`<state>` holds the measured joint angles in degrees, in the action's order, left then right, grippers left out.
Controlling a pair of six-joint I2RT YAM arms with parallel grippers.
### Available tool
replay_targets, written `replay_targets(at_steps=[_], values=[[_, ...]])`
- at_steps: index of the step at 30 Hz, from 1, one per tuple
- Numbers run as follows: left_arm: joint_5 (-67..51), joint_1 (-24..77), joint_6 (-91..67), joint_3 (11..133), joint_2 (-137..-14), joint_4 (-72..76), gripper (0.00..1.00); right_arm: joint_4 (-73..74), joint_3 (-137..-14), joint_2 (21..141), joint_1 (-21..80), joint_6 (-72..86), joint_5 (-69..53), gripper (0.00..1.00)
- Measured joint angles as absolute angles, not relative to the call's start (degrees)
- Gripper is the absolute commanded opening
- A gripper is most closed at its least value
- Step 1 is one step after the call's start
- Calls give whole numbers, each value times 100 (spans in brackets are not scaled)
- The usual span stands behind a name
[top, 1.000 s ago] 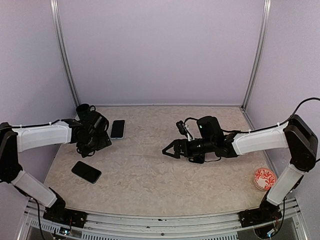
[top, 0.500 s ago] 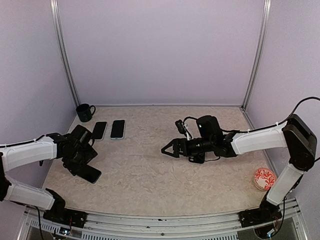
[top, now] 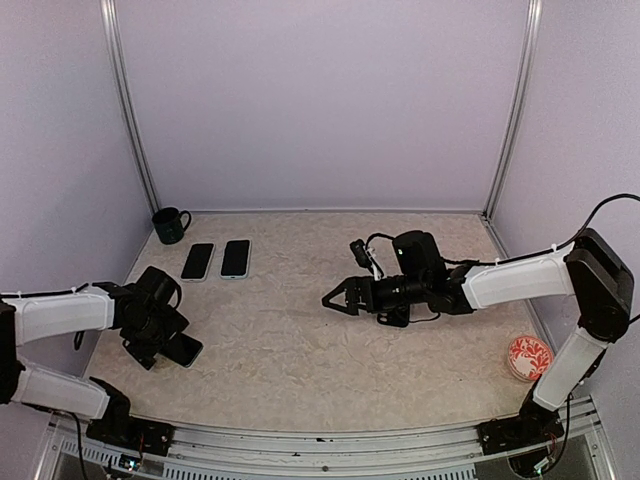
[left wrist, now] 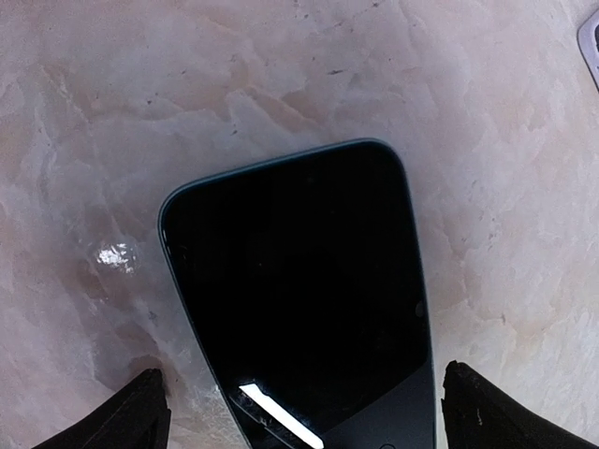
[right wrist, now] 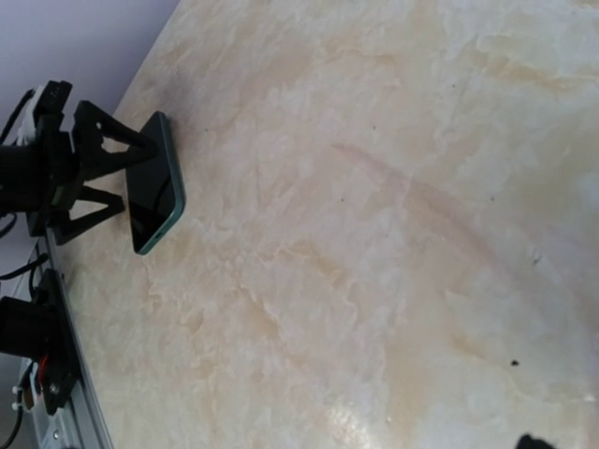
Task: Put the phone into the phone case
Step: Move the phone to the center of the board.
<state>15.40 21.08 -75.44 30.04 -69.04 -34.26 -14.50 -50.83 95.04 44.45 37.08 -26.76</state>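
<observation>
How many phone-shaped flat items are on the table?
3. A dark one and a light-edged one lie side by side far left, near the mug; the third lies near left under the open left pincer. Case or phone: unclear.

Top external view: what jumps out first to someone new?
The left gripper, jaws open, hangs over a dark phone lying flat at the near left of the table. The right gripper hovers open above mid-table, holding nothing. At the back left, a dark mug stands beside two flat phone-shaped items.
</observation>
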Motion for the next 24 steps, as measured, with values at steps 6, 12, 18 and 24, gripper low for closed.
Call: replay_targets(at_steps=[6, 12, 18, 24], values=[[1518, 1962, -7498, 3022, -6993, -3225, 99, -1452, -5109, 9507, 4445, 3710, -2676, 99], [1527, 1916, -7341, 3177, -7271, -3177, 98, -1450, -5109, 9513, 4445, 3710, -2674, 100], [1522, 1885, -7253, 3354, -7548, -3295, 94, -1452, -5109, 9513, 4445, 3710, -2674, 99], [1520, 1868, -7126, 3564, -7905, -3498, 87, -1455, -5109, 9513, 4445, 3710, -2672, 99]])
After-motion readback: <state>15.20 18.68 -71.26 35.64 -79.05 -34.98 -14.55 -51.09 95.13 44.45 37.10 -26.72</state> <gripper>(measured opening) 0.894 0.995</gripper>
